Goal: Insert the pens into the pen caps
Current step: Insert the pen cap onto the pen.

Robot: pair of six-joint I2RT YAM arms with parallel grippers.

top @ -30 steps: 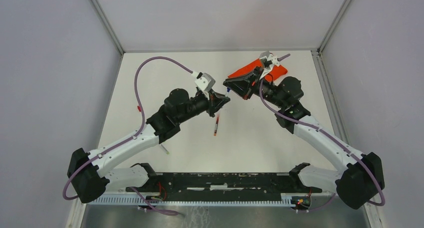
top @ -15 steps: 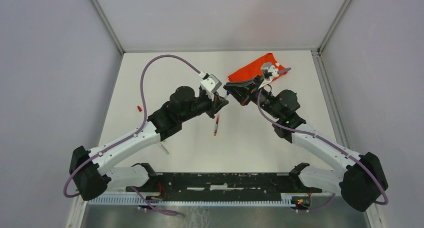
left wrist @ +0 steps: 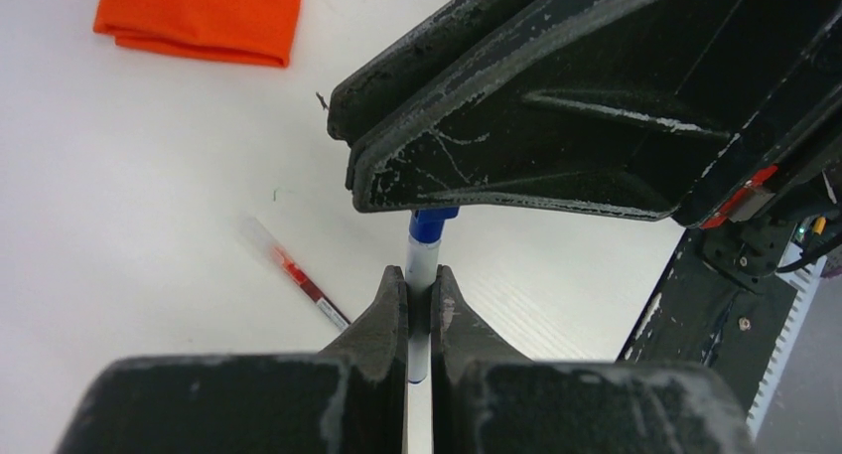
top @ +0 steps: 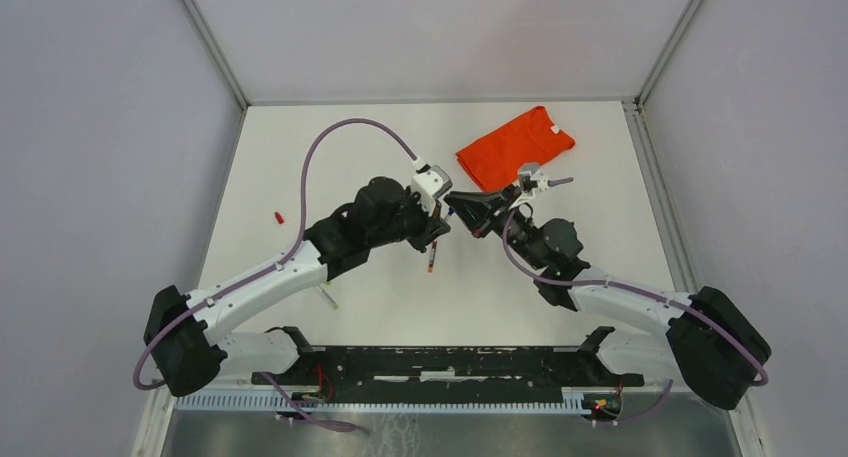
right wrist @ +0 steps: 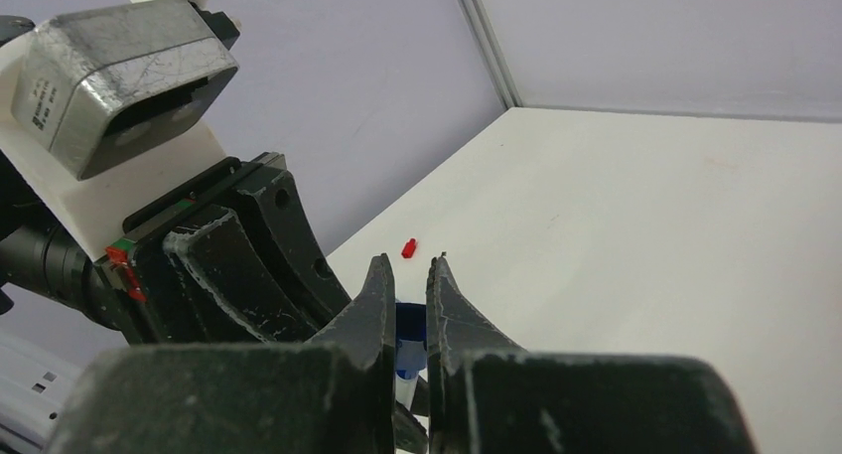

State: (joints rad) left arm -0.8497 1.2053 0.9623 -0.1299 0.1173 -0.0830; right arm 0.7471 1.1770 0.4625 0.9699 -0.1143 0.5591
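Blue pen (left wrist: 421, 263) pinched by its white barrel in the left hand (left wrist: 419, 280), blue end jutting just past the fingertips. Blue cap (right wrist: 409, 347) nipped between the fingers of the right hand (right wrist: 407, 270), pressed against that blue end, hands tip to tip above the counter (top: 330, 147), just on the near side of the orange shirt (top: 515, 145). Seating of cap on pen: cannot tell. Red pen (top: 432, 254) flat on the counter, nearer than the shirt, under the left hand. Red cap (top: 278, 218) well left of the shirt, apart from both hands.
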